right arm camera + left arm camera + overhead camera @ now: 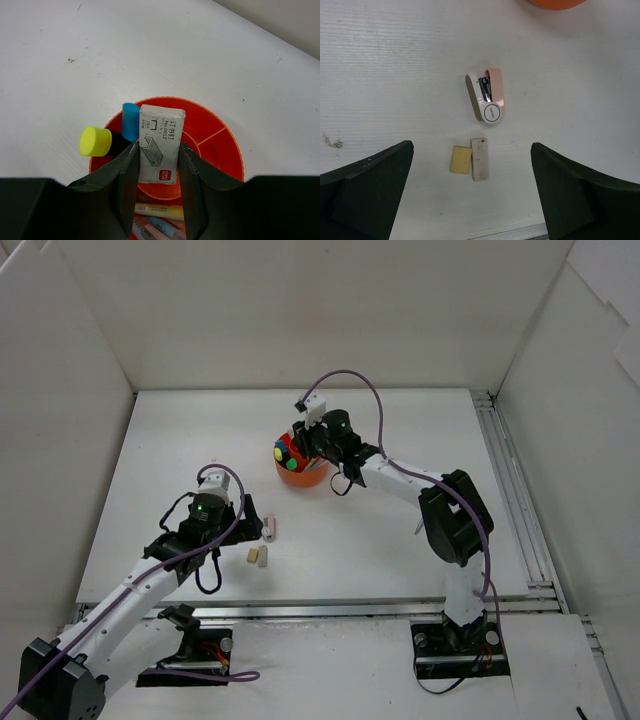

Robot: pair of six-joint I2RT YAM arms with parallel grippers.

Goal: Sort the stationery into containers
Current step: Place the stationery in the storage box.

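Left claw (471,150) is spread wide over the table (380,75), with a pink-and-white stapler (486,97) lying just past it. A tan eraser (460,159) touches a white eraser (480,159) down under the gap between its fingers. Further right and farther back sits the orange organiser (220,130), with a yellow highlighter (95,141) and a blue highlighter (130,120) poking up on its left side, and the right claw (159,150) is pinched on a staple box (161,135), held upright over the organiser.

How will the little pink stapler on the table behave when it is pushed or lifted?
The stapler seems to lie on its flat side, so it would probably slide, not roll. Its shell looks hard, smooth and rounded, so a pinch might slip.
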